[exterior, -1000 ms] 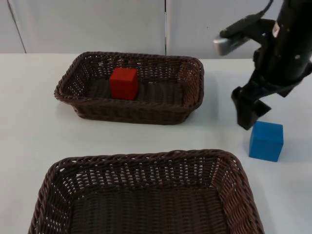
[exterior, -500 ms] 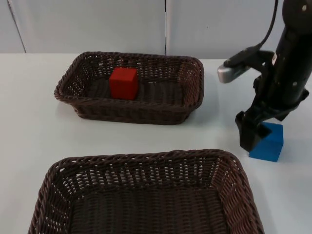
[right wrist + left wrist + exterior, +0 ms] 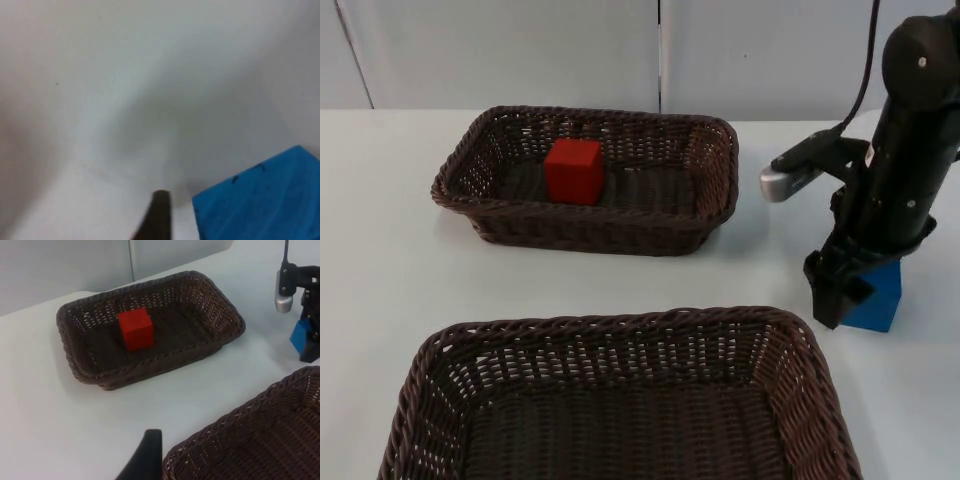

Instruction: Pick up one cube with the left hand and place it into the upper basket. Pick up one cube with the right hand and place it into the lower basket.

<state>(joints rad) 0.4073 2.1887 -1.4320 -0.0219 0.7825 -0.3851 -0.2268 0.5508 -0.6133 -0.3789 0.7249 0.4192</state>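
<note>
Top view: your right gripper [image 3: 840, 295] is down at the blue cube [image 3: 876, 296], 4 o'clock on the table [image 3: 380, 260]; can't tell if it's gripping. Red cube [image 3: 573, 171] sits in the upper basket [image 3: 715, 150], 11 o'clock; lower basket [image 3: 620, 330] at 6. Left wrist view: left gripper [image 3: 145, 460] waits beside the lower basket, state unclear. Right wrist view: fingertip [image 3: 157, 212] just beside the blue cube.

White table [image 3: 380, 270]: two wicker baskets [image 3: 590, 180], blue cube [image 3: 878, 298].
</note>
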